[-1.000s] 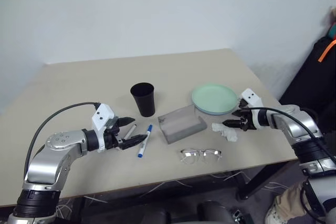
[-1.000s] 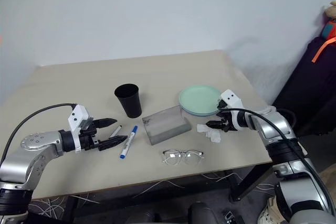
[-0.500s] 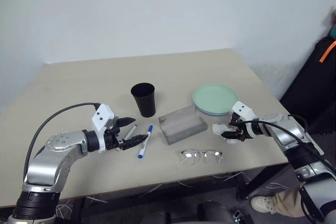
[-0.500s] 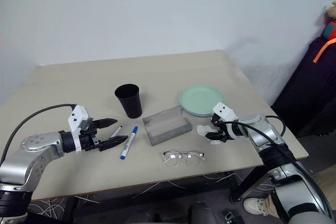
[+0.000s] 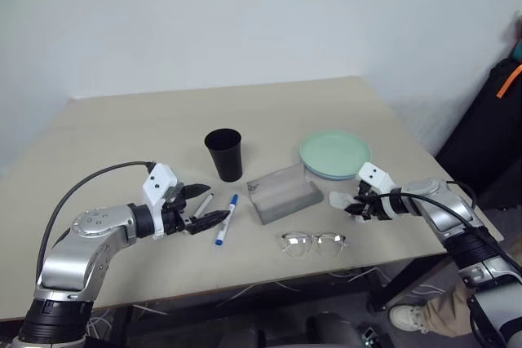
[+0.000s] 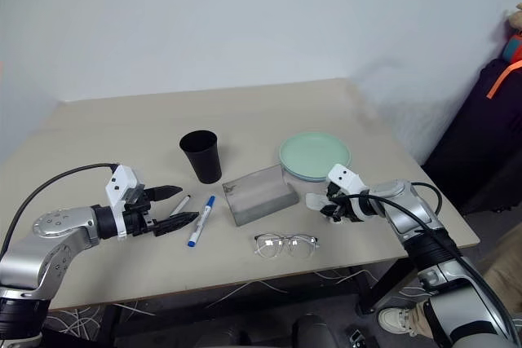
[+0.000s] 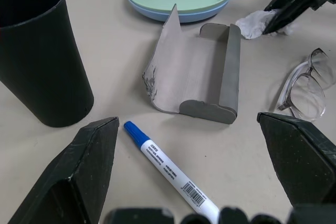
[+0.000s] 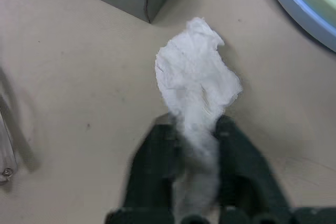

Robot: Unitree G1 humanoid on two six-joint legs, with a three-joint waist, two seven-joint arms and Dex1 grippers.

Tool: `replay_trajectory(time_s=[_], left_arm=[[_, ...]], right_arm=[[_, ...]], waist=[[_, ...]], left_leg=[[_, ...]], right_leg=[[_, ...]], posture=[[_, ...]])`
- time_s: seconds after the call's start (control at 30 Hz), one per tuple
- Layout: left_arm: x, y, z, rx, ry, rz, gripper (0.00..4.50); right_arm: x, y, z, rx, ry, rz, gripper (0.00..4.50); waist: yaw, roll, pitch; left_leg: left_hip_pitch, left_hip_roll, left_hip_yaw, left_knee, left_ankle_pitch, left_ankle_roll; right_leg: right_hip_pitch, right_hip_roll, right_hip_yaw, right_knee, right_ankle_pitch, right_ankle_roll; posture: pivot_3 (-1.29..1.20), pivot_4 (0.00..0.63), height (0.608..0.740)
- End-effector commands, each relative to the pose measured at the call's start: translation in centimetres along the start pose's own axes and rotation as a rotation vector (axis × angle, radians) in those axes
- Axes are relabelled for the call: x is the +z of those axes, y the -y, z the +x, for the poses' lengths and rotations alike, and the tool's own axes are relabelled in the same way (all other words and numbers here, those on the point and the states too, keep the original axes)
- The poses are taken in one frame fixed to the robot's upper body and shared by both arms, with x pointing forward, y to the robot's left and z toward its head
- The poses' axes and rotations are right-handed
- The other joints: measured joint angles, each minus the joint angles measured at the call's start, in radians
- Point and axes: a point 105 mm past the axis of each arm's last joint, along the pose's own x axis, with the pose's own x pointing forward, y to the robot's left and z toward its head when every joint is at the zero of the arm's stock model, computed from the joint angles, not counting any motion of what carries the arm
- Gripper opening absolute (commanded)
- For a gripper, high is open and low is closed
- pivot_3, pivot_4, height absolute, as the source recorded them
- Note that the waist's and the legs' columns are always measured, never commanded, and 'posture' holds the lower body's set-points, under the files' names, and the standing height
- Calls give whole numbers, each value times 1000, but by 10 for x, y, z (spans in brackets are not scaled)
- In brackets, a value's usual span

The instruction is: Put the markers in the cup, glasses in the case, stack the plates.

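Left gripper [image 5: 198, 205] hovers low over the beige table [image 5: 122, 136], near its front left part, fingers spread wide, nothing between them. Just beyond its fingertips lie the two markers: the black-capped marker [image 5: 202, 203] nearer the gripper, partly hidden by the lower finger, and the blue-capped marker [image 5: 225, 219] beside it, both flat on the tabletop and angled the same way. In the left wrist view the blue-capped one lies between the two spread fingers.

Black cup [image 5: 223, 154] stands upright behind the markers, apart from them, mouth up.

Grey case [image 5: 283, 192] sits right of the markers, near the table's middle. In the left wrist view it is open, lid flap raised to a point.

Glasses [image 5: 312, 241] lie in front of the case, near the table's front edge, apart from it, arms folded as far as I can tell.

Plates are stacked behind and right of the case: mint green plate [image 5: 334, 152] on top, light blue plate [image 7: 157, 13] showing as a rim beneath it.

Crumpled white tissue [image 8: 197, 87] lies right of the case, in front of the plates. Right gripper [image 5: 356, 208] is down at the table, fingers pinched on the tissue's near end; right wrist view shows the white wad squeezed between both black fingers [image 8: 152, 161].
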Motion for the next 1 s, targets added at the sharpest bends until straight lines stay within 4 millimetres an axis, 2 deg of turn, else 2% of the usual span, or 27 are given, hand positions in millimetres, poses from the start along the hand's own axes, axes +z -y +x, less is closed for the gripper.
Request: replay_trajectory(time_s=[0.03,0.1,0.23,0.37,0.5,0.67,0.93,1.0], left_arm=[[15,-1,-3,10,39,48,4500],[15,-1,-2,11,39,48,4500],[15,-2,-2,12,39,48,4500],[16,-4,-2,14,40,50,4500],[17,-4,1,11,43,51,4500],[17,-4,3,9,48,52,4500],[17,-4,0,22,52,52,4500],[17,-3,-1,25,52,51,4500]], right_arm=[[14,7,-9,-44,19,-61,33],[20,9,-12,-45,33,-71,33],[54,18,-26,-55,141,-51,33],[98,36,-41,-103,277,-14,33],[122,62,-35,-230,327,10,33],[131,81,-14,-346,321,40,33],[129,90,5,-476,307,60,33],[129,91,7,-486,311,69,506]], waist=[[0,0,0],[0,0,0],[-1,0,0],[-3,0,0],[-1,-1,0],[-2,-1,-1],[-4,-1,0],[-4,0,0]], left_leg=[[0,0,0,0,0,0],[0,0,0,0,0,0],[0,0,0,0,0,0],[0,0,0,0,0,0],[1,0,0,-2,0,0],[-1,0,0,-2,0,0],[-2,-1,0,-5,0,0],[-2,-1,0,-5,0,0]], right_leg=[[0,0,0,0,0,0],[0,0,0,0,0,0],[-1,0,0,0,0,0],[-3,0,0,1,0,0],[-3,1,-1,2,0,0],[-2,0,0,2,0,0],[-3,0,2,0,1,0],[-2,0,2,0,1,0]], posture=[[0,0,732],[0,0,732],[0,0,732],[0,0,732],[0,0,732],[0,0,732],[0,0,732],[0,0,732]])
